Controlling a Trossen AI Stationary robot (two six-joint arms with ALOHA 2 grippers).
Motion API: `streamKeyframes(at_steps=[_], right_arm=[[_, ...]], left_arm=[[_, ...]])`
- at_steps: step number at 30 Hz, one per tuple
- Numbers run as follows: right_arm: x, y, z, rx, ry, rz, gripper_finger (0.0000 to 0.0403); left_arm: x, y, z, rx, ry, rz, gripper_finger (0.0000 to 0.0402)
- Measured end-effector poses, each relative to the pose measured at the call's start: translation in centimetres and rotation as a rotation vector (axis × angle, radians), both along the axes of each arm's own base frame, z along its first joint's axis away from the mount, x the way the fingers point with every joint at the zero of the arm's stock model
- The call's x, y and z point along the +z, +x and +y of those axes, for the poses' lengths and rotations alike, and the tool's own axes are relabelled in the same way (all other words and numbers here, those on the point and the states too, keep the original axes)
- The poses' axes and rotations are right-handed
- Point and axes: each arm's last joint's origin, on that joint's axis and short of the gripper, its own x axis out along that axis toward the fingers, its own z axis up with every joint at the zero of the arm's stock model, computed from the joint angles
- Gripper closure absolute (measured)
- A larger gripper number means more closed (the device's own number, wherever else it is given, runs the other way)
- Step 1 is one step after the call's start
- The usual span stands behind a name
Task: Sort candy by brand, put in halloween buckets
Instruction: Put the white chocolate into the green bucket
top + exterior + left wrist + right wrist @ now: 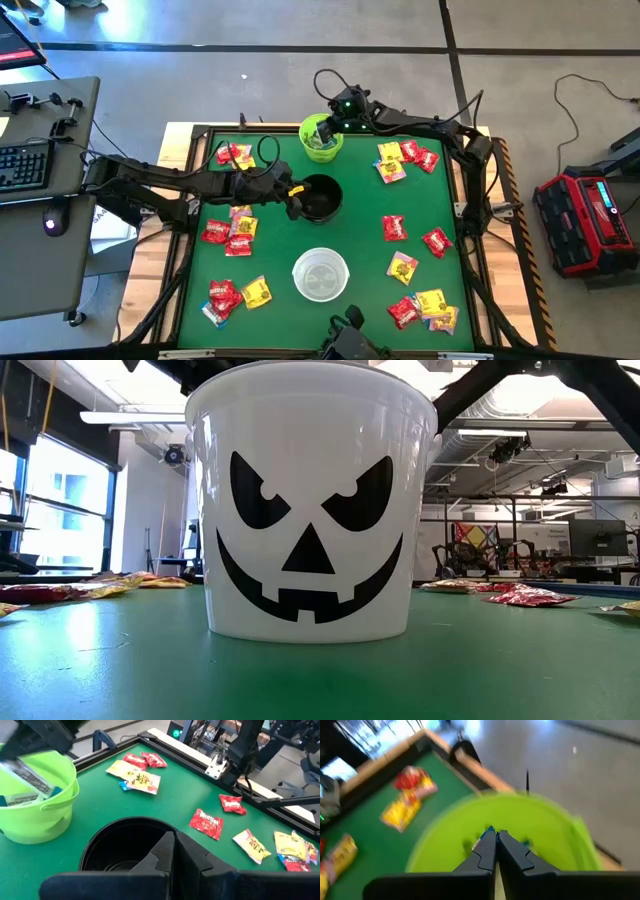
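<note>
- High view gives you the green bench [360, 250] with three buckets down its middle: the lime green bucket [321, 138] at the far edge, the black bucket [320, 197] at the centre, the white bucket [321, 274] nearest the camera.
- Your left gripper [293, 197] sits at the black bucket's rim on the left-arm side. In the left wrist view its fingers [172, 855] are pressed together over the black bucket [117, 847], and you can see nothing between them.
- Your right gripper [326, 131] hangs over the lime green bucket. In the right wrist view its fingers [485, 849] are shut tip to tip above the bucket's mouth [530, 827]; a small blue piece shows just by the tips, and you cannot tell whether it is gripped or lying in the bucket.
- Candy lies scattered on both sides of the buckets: red and yellow packets [238, 232] on the left, and a cluster [404, 158] near the far right corner.
- Low view fills with the white bucket [310, 510], its black grinning face towards you.
</note>
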Motion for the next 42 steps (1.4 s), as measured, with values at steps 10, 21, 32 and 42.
streamKeyframes(at_steps=[10, 21, 32, 42], right_arm=[[-0.4, -0.1, 0.1, 0.039, -0.02, 0.051, 0.0324], [2.3, 0.3, -0.2, 0.043, -0.028, 0.071, 0.0216], [4.9, 3.0, 4.9, 0.176, -0.095, 0.159, 0.0385], [7.8, 3.9, 10.5, 0.134, -0.168, 0.14, 0.04]], left_arm=[[0.0, 0.0, -0.1, -0.007, -0.06, -0.014, 0.0395], [0.7, -1.4, -0.8, -0.096, -0.056, 0.028, 0.0398], [1.7, -5.6, -4.3, -0.342, -0.049, 0.191, 0.0401], [1.1, -8.0, -8.3, -0.52, -0.043, 0.304, 0.0401]])
